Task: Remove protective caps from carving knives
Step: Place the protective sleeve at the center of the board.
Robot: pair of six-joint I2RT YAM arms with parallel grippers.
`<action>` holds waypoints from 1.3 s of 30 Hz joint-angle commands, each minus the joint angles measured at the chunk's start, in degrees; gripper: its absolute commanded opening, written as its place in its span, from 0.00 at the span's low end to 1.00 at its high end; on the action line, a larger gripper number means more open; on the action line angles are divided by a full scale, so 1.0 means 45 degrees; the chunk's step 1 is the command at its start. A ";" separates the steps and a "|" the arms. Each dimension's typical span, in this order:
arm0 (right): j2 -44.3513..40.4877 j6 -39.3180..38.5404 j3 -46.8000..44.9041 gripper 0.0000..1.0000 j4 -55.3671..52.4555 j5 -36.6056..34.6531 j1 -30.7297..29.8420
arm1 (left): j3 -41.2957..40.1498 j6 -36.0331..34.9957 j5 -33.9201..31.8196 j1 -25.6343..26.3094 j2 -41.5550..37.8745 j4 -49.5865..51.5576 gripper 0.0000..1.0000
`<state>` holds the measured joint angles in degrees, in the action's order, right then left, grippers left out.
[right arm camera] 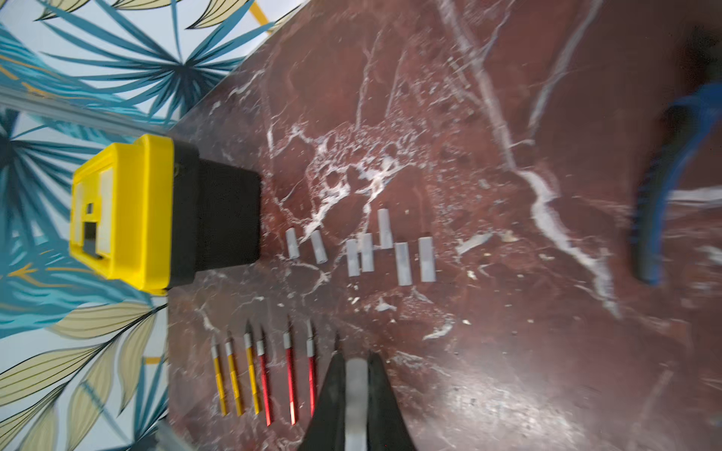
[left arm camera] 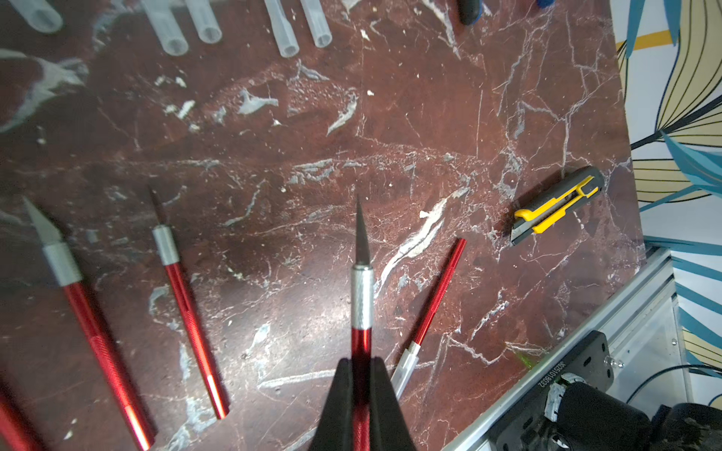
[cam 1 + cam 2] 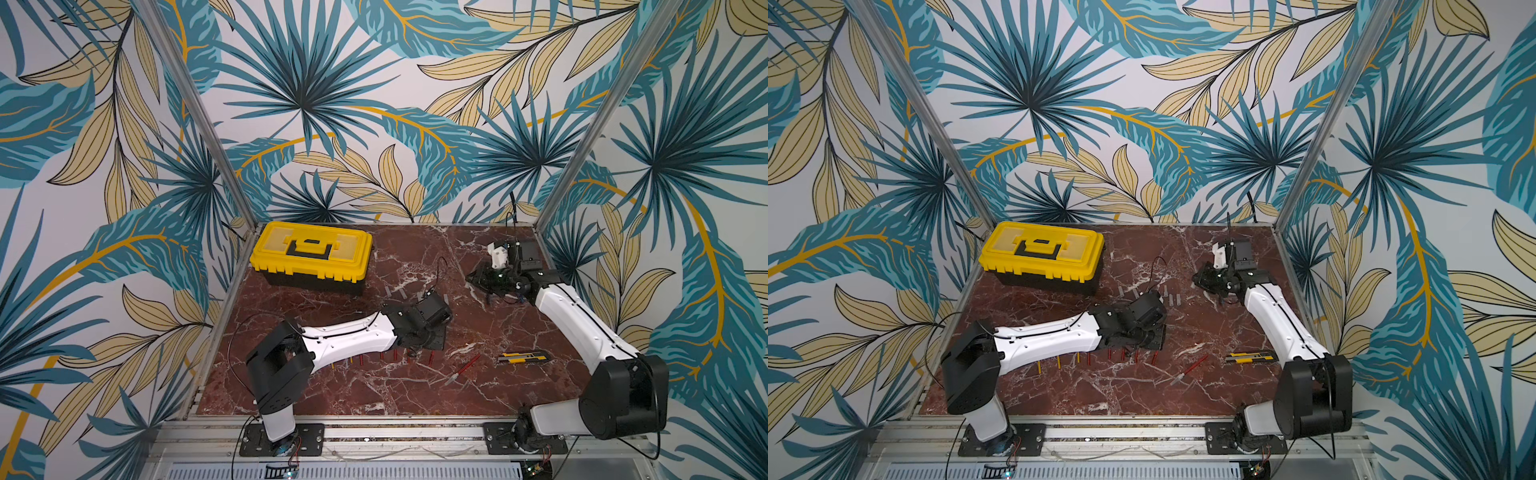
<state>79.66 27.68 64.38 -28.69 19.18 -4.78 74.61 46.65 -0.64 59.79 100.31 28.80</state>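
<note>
Red marble table (image 3: 374,395): the left claw (image 2: 361,364) pinches a red knife (image 2: 362,296), and the right claw (image 1: 356,361) pinches a grey cap (image 1: 356,394). The number label (image 2: 554,373) is too blurry to read.

Carving knives (image 3: 1154,357), protective caps (image 3: 1179,299) on marble table (image 3: 1100,390)

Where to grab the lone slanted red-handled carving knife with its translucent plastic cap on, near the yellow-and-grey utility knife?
Likely mid-handle on the red-handled carving knife, from straight above, jaws across the shaft. It lies flat on the marble table, touching nothing, so both sides are open, and the translucent plastic cap is left clear for pulling.
</note>
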 commanded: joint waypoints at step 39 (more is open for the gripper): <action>0.6743 -0.1270 0.1993 0.07 0.0027 -0.5627 -0.2687 | -0.2819 0.0316 -0.1460 -0.1451 -0.2492 -0.0442 0.00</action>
<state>108.92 21.41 72.86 -28.32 -7.22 -16.43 63.40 47.46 -7.27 53.56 90.39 28.16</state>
